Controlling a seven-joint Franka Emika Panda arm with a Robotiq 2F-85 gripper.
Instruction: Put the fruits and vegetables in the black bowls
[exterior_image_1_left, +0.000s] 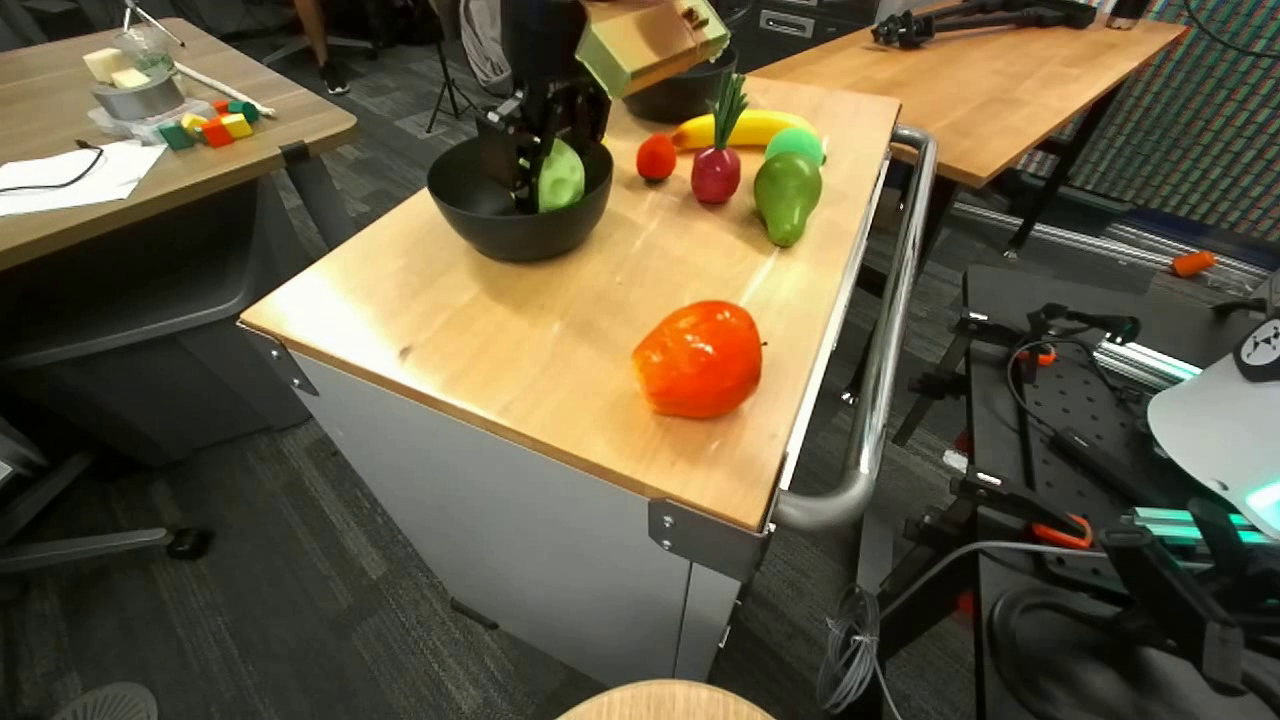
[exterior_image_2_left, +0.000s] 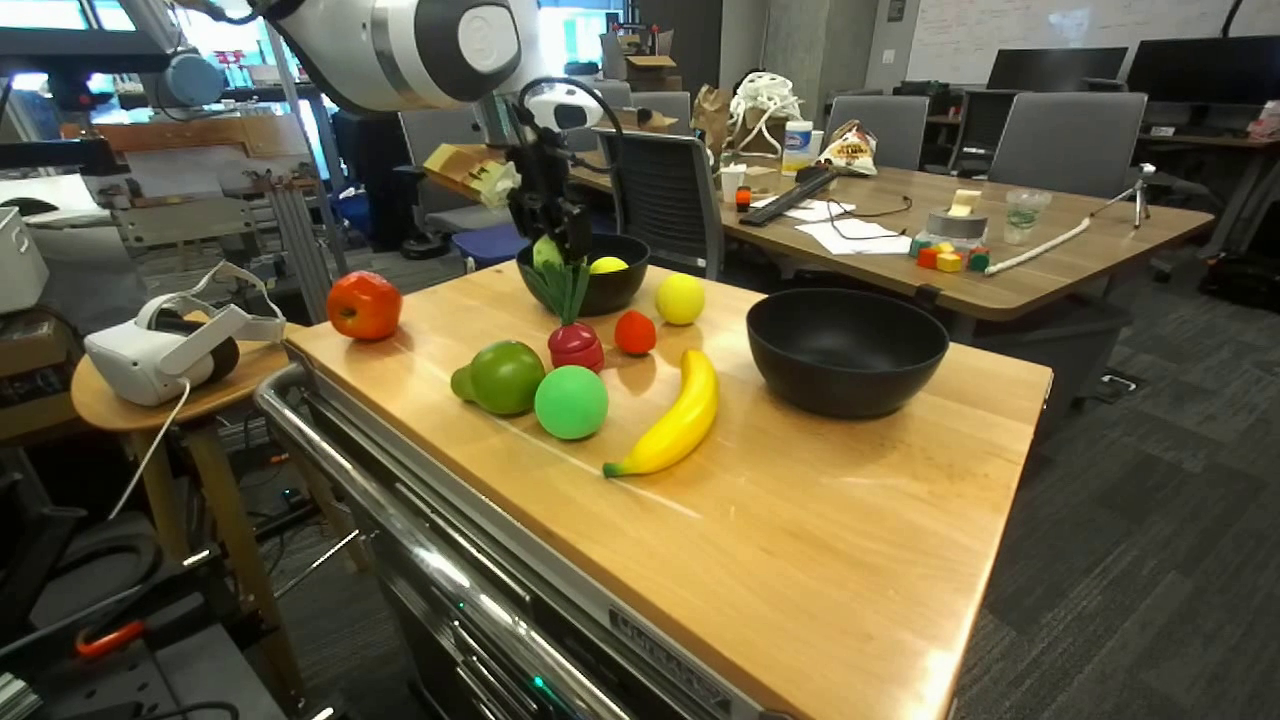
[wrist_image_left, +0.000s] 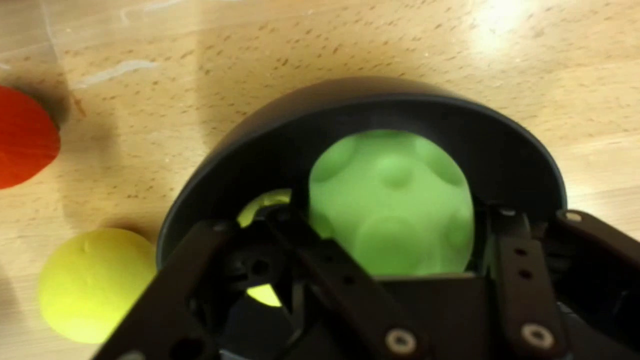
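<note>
One green cabbage (wrist_image_left: 392, 200) | between jaws | tool (wrist_image_left: 395, 215) letting go of it | black bowl (wrist_image_left: 515, 160) beneath

A pale green cabbage (wrist_image_left: 390, 200) being released within the rim of the black bowl (wrist_image_left: 520, 165).
The gripper (wrist_image_left: 395, 215) comes in from the near side, its fingers (wrist_image_left: 522, 285) opening away from the cabbage at left and right; the round top shows shallow dimples, and whether its underside touches the bowl cannot be told. In the bowl, to the left, a yellow piece (wrist_image_left: 265, 295) is mostly hidden behind the finger on that side. On the speckled wooden tabletop (wrist_image_left: 350, 45), a yellow ball (wrist_image_left: 92, 285) lies just beside the bowl at left. Farther back, at the left edge of view, a red fruit (wrist_image_left: 22, 137) is partly cut off.
</note>
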